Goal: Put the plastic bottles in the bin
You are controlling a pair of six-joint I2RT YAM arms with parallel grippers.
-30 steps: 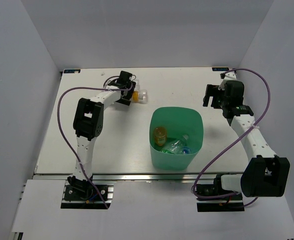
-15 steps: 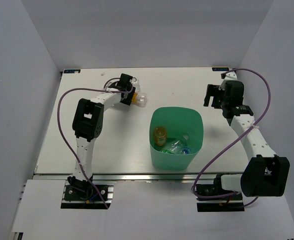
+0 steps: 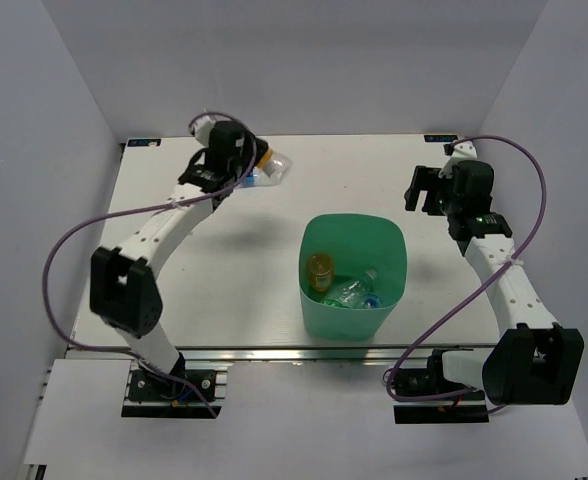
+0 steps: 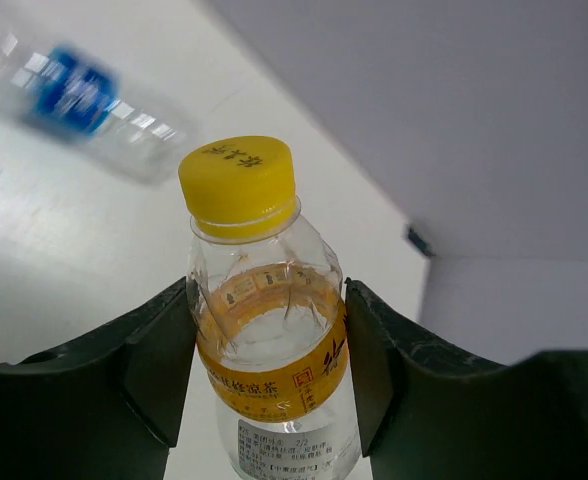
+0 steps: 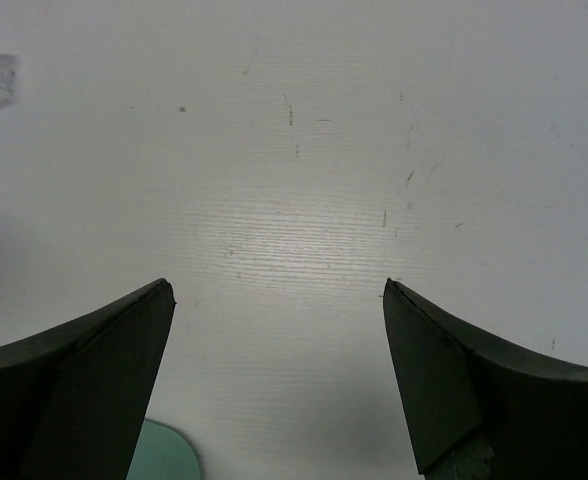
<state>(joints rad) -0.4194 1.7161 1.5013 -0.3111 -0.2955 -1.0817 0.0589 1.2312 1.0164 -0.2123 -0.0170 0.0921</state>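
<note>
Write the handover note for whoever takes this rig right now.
Left gripper: shut on the yellow-capped bottle, at the far left of the table, away from the bin.
Right gripper: open, empty, over bare table right of the bin.
Done: at least two bottles lie in the bin, the orange bottle and a clear bottle; others may be hidden.
Left: bin the held one, then fetch the loose blue-labelled bottle lying beyond it.

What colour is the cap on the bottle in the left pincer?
Yellow cap; the left wrist view shows it best.
</note>
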